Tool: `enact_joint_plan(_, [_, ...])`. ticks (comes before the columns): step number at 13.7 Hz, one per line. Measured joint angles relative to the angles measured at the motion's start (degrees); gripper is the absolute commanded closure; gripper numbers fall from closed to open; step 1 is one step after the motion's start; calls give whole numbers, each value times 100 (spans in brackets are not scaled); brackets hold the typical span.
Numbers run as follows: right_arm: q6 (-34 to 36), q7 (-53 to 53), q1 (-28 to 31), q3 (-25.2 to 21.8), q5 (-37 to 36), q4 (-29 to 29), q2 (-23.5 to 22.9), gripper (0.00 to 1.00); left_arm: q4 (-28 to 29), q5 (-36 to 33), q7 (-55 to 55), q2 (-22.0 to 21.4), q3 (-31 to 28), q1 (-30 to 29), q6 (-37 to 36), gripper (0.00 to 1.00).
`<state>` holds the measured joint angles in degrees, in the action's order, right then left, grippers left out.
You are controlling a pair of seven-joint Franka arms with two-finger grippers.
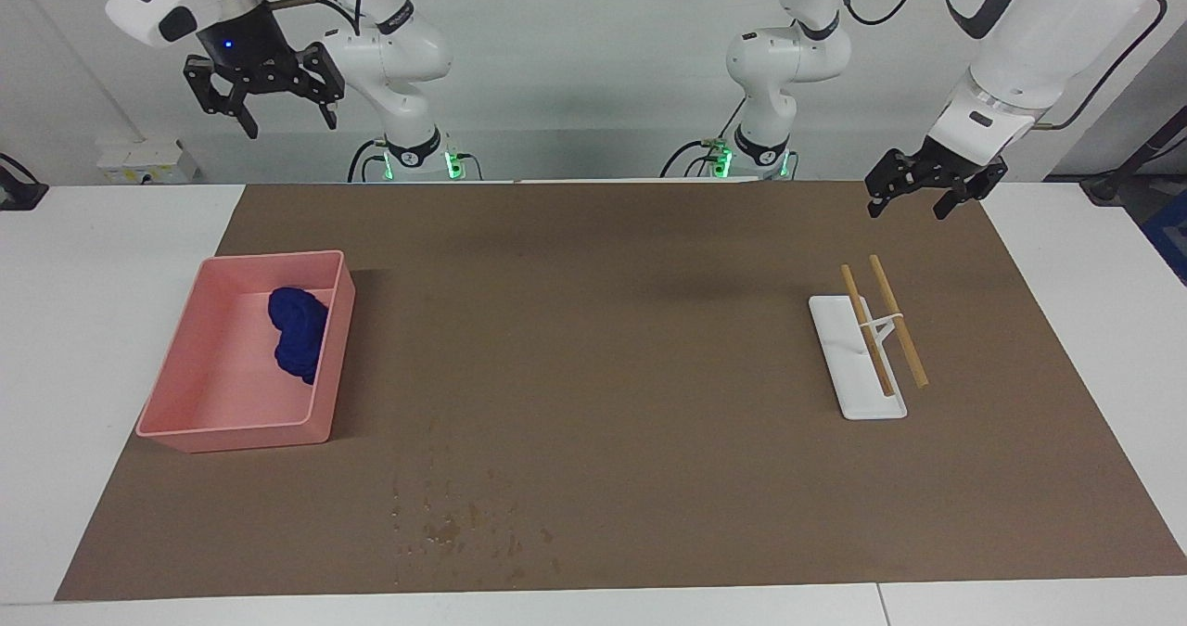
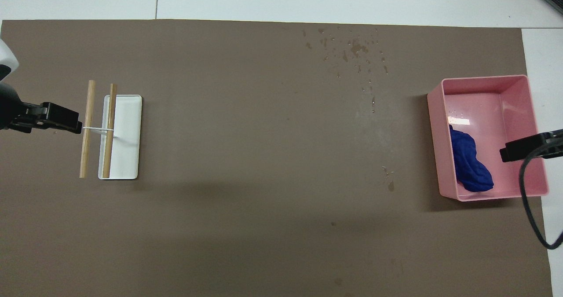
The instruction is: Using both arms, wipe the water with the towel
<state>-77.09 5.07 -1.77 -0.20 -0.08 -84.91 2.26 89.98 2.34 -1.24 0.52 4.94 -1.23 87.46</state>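
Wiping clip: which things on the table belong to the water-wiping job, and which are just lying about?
Part of the job:
- towel, bunched in the pink bin
- water drops on the brown mat
- right gripper, open, raised
- left gripper, open, waiting

Lying about:
- white tray
- two wooden sticks on a small stand over the tray

Pink bin (image 1: 185,427) at the right arm's end of the brown mat (image 1: 603,329); white tray (image 1: 839,376) with two wooden sticks (image 1: 898,325) at the left arm's end.

Royal-blue towel (image 1: 299,334), pink bin (image 1: 190,422)
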Motion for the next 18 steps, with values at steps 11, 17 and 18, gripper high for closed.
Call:
enact_joint_plan(11, [-295, -113, -183, 85, -57, -479, -93, 0, 0, 0, 0, 0, 0, 0, 1, 0])
enact_joint_plan(17, [-720, -113, -154, 55, -57, -591, -92, 0, 0, 0, 0, 0, 0, 0, 2, 0])
enact_joint_plan(18, [-814, -113, -137, 49, -57, -659, -88, 0, 0, 0, 0, 0, 0, 0, 2, 0])
